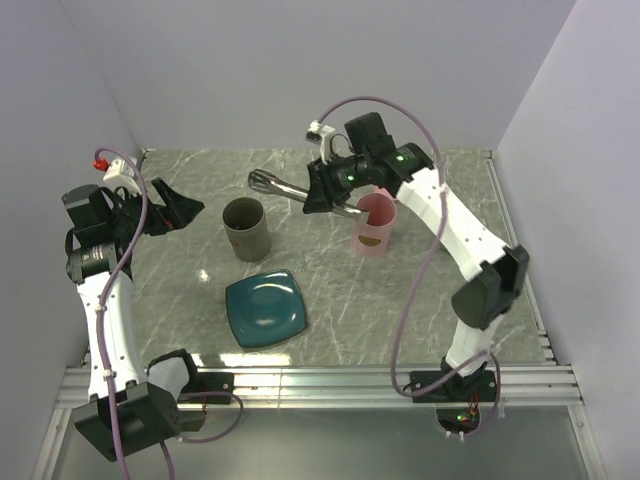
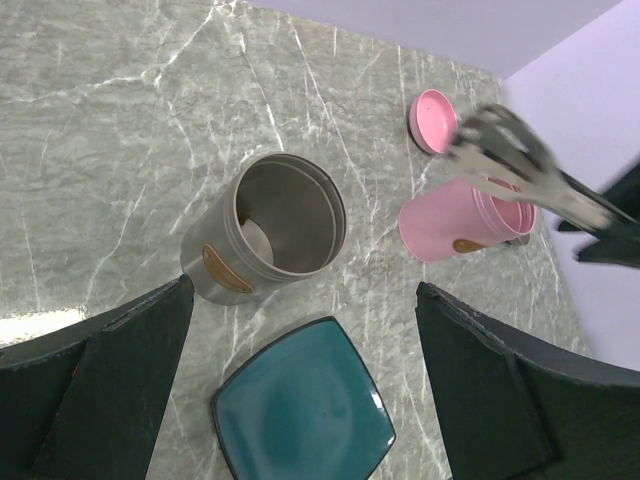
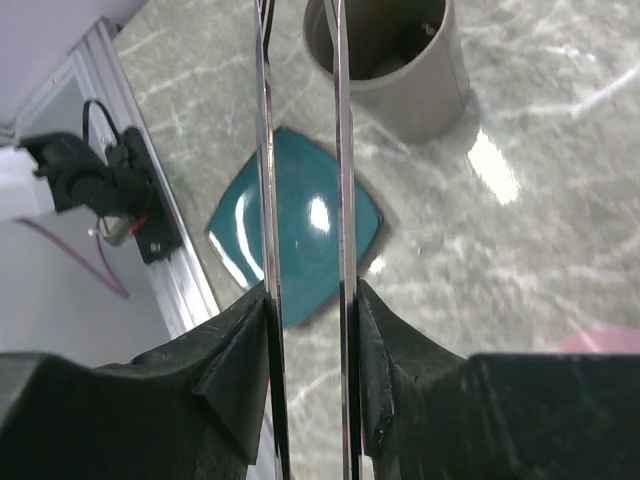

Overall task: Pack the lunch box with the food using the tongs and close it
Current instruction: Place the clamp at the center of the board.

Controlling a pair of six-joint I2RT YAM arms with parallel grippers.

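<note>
The silver tongs (image 1: 285, 187) (image 2: 510, 160) (image 3: 263, 150) hang level above the table between the grey pot and the pink pot. My right gripper (image 1: 322, 192) (image 3: 312, 300) is shut on their two arms, which keep a gap between them. The lunch box stands as two round pots: a grey one (image 1: 246, 228) (image 2: 280, 225) (image 3: 385, 60) and a pink one (image 1: 375, 225) (image 2: 450, 220), both open-topped. A pink lid (image 2: 435, 120) lies behind the pink pot. My left gripper (image 1: 185, 210) (image 2: 305, 285) hovers open at the left. Some food is in view inside the grey pot.
A teal square plate (image 1: 265, 310) (image 2: 300, 410) (image 3: 305, 220) lies bare near the front of the marble table. A metal rail (image 1: 320, 380) runs along the near edge. White walls close in the left, back and right sides.
</note>
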